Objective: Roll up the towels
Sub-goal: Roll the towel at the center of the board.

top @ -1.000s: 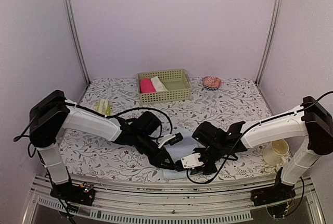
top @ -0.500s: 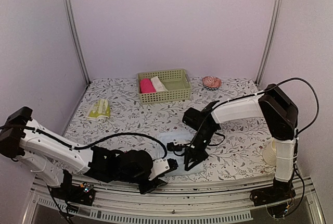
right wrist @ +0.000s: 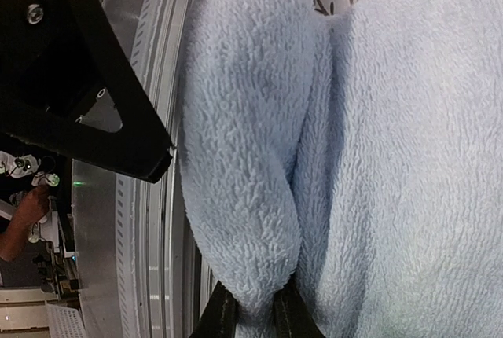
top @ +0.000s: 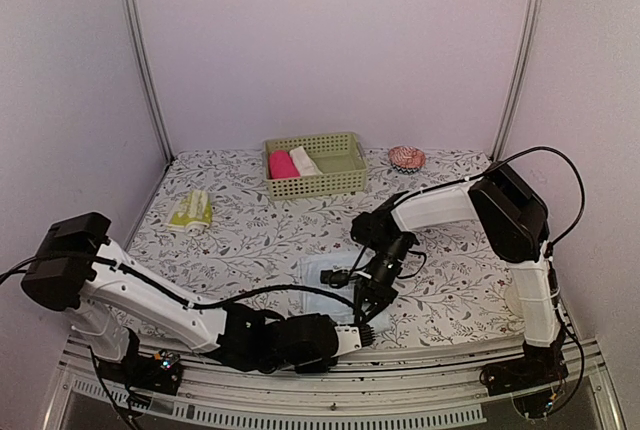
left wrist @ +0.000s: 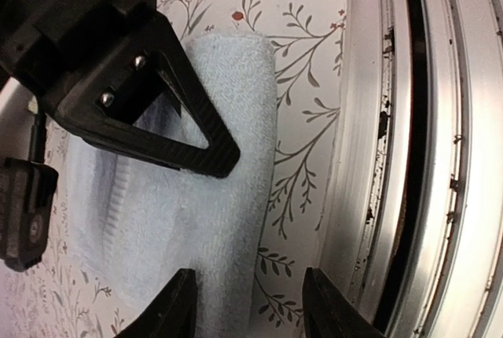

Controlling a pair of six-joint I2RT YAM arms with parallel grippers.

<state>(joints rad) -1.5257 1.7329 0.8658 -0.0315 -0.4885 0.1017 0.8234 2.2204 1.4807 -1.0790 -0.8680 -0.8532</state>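
The light blue towel [top: 316, 295] lies near the table's front edge, its near edge folded over into a thick lip. My right gripper [top: 368, 306] is shut on that lip; in the right wrist view [right wrist: 253, 308] the fold of the towel [right wrist: 251, 157] is pinched between the fingers. My left gripper [top: 350, 336] is open low at the front edge; in the left wrist view [left wrist: 250, 279] the side edge of the towel [left wrist: 212, 220] lies between its fingers. The yellow-green towel [top: 190, 212] lies at the far left, apart from both grippers.
A green basket [top: 345, 182] at the back holds a pink roll [top: 282, 164] and a cream-white roll [top: 305, 160]. A pink round object [top: 406, 158] sits back right. A cream cup [top: 524, 299] stands by the right arm. The metal rail [left wrist: 409, 149] runs along the front edge.
My left arm has swung from over the towel down along the front edge and then right. My right arm has folded back, its gripper now on the towel's near lip.
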